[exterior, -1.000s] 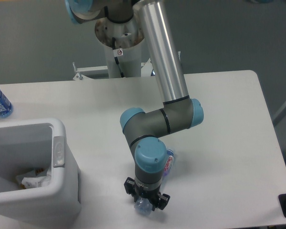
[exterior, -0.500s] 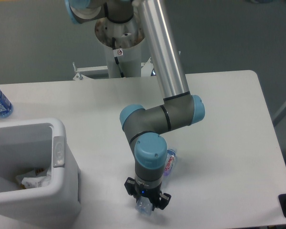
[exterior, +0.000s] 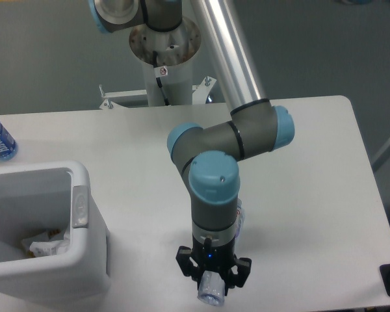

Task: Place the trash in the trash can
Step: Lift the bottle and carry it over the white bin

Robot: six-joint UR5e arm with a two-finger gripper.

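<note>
The end effector (exterior: 214,278) is clenched on the flattened clear bottle (exterior: 212,290). The bottle's clear end pokes out below the fingers, toward the camera, and a scrap of its label shows up beside the wrist, so its long axis seems to run roughly front to back, across the end effector. It looks lifted off the worktop (exterior: 312,195), though that is hard to confirm. The trash can (exterior: 81,195) lies well to the left, its open mouth slightly farther back, with the crumpled white wrapper (exterior: 47,246) already inside. The carry probably needs a leftward sweep clearing the thick rim.
</note>
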